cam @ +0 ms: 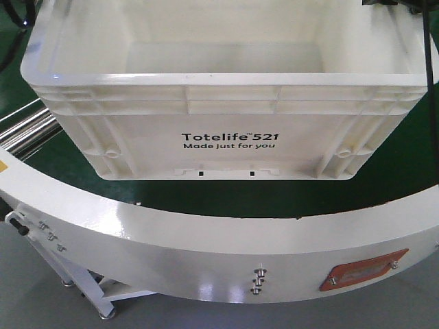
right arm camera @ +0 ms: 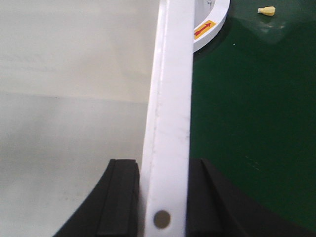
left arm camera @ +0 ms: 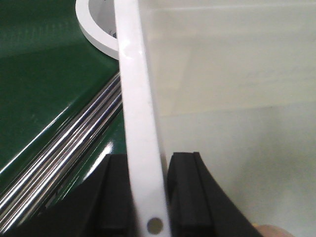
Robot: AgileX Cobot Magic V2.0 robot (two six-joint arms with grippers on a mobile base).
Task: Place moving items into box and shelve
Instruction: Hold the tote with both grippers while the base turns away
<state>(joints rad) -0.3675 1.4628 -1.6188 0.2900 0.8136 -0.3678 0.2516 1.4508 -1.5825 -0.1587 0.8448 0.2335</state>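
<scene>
From the front, the box (cam: 226, 116) was held above the green belt (cam: 405, 171) behind the white guard (cam: 206, 236), and no items showed in its visible interior. At the left wrist, the left gripper (left arm camera: 148, 170) was clamped across the rim (left arm camera: 140, 113), a pad on each side. At the right wrist, the right gripper (right arm camera: 165, 173) pinched the opposite rim likewise. The box looked stiff, light and smooth, so a level two-sided rim hold seemed best.
</scene>
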